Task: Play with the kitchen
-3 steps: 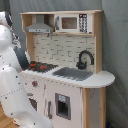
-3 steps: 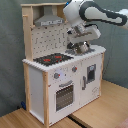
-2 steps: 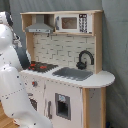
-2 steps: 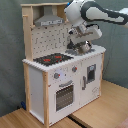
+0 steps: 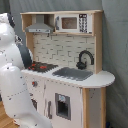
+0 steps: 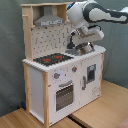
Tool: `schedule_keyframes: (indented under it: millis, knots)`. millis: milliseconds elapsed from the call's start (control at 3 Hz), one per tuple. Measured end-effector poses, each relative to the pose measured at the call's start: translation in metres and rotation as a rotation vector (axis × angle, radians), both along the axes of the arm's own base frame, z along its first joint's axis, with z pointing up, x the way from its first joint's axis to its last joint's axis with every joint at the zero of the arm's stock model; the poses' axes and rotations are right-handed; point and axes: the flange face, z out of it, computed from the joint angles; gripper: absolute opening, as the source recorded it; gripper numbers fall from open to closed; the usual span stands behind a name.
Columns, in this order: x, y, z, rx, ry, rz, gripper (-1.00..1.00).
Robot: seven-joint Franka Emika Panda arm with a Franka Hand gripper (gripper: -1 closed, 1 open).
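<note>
The kitchen [image 5: 70, 95] is a white and light-wood toy unit with a red-ringed black hob [image 5: 42, 66], a grey sink [image 5: 74, 73], a black tap [image 5: 85, 59], a grey hood [image 5: 40, 27] and a small microwave [image 5: 75, 22]. The second exterior view shows the kitchen [image 6: 37, 85] from its hob [image 6: 52, 59] end, with the oven door [image 6: 64, 95] below. There my gripper [image 6: 77, 46] hangs from the white arm out in front of the kitchen, not over the counter. In the first exterior view the gripper is hidden behind the arm.
My arm's white body [image 5: 12, 85] fills the first exterior view's left, close to the kitchen's hob end. A grey curtain [image 6: 12, 50] hangs behind. The kitchen stands on light wooden boards [image 6: 100, 107].
</note>
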Motion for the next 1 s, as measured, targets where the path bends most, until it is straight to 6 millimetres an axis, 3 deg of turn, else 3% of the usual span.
schedule_keyframes:
  millis: [1000]
  knots:
    - [-0.007,-0.022,-0.023,0.0,-0.025,-0.011,-1.0]
